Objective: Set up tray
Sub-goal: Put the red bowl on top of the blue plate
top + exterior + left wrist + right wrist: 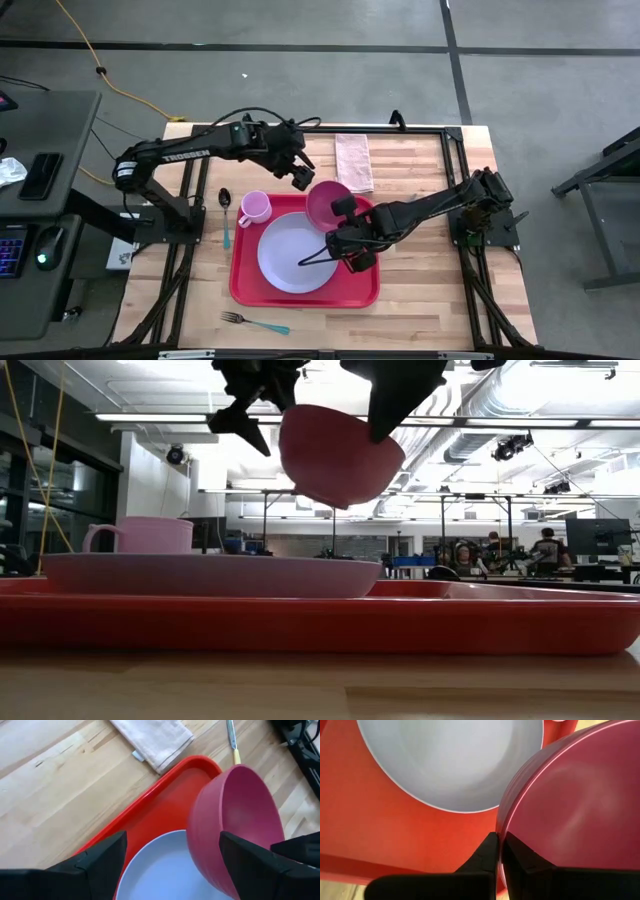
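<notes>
Fork [254, 323]: lies on the desk [420, 310] at the lower middle of the high view, nearest the front edge, apart from the tray.
Tray [250, 290]: red, flat on the desk in the centre of the high view; in the low view its rim runs across the whole frame.
Plate [285, 255]: lavender, round, sits on the left part of the tray.
Right hand [344, 205]: pressed together on the rim of the pink bowl [325, 200], holding it tilted and lifted over the tray's upper right part, beside the plate.
Left hand [298, 175]: spread, hangs above the tray's upper edge, just left of the bowl, holding nothing.
Mug [254, 208]: pink, stands in the tray's upper left corner.
Spoon [225, 215]: lies on the desk left of the mug.
Cloth [353, 160]: folded, on the desk above the tray.
Writing: "TROSSEN" reads along the left arm [185, 155] in the high view.
Background: people sit at screens far back right in the low view.
</notes>
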